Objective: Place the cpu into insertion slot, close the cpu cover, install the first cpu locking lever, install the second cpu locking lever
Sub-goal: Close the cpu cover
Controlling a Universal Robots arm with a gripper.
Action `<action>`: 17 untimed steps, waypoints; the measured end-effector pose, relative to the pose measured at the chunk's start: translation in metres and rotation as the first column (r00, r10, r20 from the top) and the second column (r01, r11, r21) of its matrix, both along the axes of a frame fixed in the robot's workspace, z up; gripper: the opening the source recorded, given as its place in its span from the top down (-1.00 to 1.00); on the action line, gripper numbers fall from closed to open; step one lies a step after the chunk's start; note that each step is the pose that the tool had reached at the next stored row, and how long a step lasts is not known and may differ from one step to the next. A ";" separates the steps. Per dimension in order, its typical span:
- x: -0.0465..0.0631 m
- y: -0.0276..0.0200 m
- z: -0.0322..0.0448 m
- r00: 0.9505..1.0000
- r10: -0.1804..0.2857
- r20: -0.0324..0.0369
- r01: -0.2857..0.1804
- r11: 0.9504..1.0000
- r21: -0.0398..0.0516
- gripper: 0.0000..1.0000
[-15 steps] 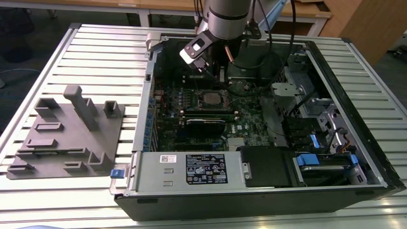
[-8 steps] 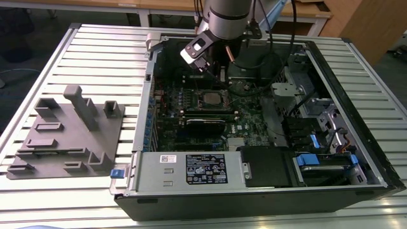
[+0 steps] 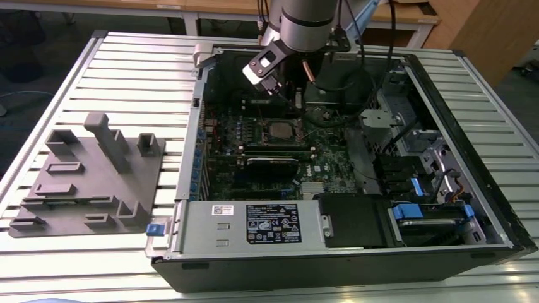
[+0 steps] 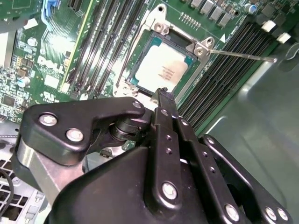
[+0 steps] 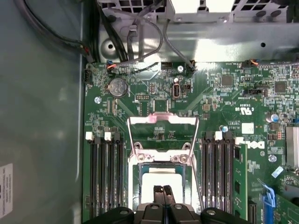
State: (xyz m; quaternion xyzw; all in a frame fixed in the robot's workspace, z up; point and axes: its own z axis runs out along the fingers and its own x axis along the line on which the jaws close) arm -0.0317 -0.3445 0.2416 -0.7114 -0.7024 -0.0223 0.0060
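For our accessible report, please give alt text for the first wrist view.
The cpu lies in the insertion slot on a green motherboard, with the shut pincer close above it. The cpu cover stands open, off the slot, and dark memory slots run along both sides.

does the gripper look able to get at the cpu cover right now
Probably yes: the gripper hangs just above the seated cpu, and the cpu cover stands open right beside it, with nothing in between.
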 end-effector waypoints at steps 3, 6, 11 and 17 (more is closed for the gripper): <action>0.005 0.0000 0.0000 1.000 0.000 0.000 0.000 1.000 0.000 0.79; 0.010 0.0000 0.0000 1.000 0.000 0.000 0.000 1.000 0.000 0.79; 0.012 0.0000 0.0005 1.000 0.000 0.000 0.000 1.000 0.000 0.79; 0.013 0.0000 0.0035 1.000 0.000 0.000 0.000 1.000 0.000 0.79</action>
